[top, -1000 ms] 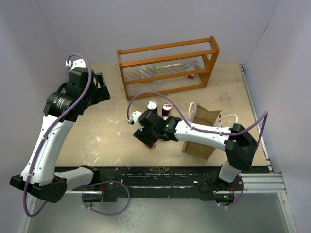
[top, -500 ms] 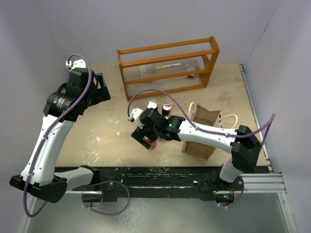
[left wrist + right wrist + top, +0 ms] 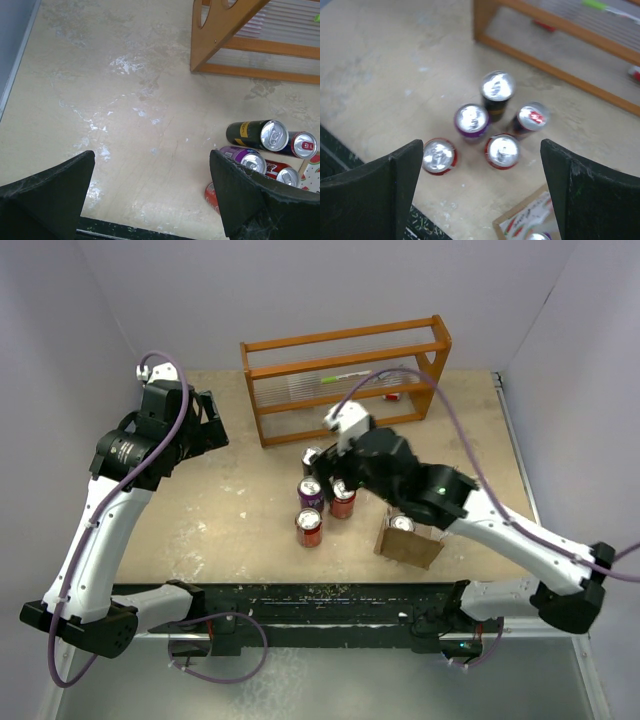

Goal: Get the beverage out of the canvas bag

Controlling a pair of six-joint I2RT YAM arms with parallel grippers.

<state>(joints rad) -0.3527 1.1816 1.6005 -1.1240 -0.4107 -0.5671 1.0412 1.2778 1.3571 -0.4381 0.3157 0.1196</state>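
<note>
The tan canvas bag (image 3: 411, 546) stands right of centre, mostly under my right arm; a can top (image 3: 402, 524) shows inside it. In the right wrist view the bag's corner (image 3: 520, 227) is at the bottom edge. Several cans stand left of the bag: a red one (image 3: 309, 527) in front, a purple one (image 3: 310, 492), a red one (image 3: 343, 503) and two dark ones (image 3: 497, 92) (image 3: 532, 118) behind. My right gripper (image 3: 336, 466) (image 3: 481, 145) hangs open and empty high above these cans. My left gripper (image 3: 206, 424) (image 3: 151, 155) is open and empty at the far left.
The orange wooden rack (image 3: 345, 377) stands at the back, with a green pen (image 3: 345, 377) and small items on its shelf. The table's dark front rail (image 3: 330, 605) runs along the near edge. The walls close in on both sides.
My right gripper has let go of the front red can, which now stands on the table. It has risen and pulled back over the cans. The left arm has not moved.
</note>
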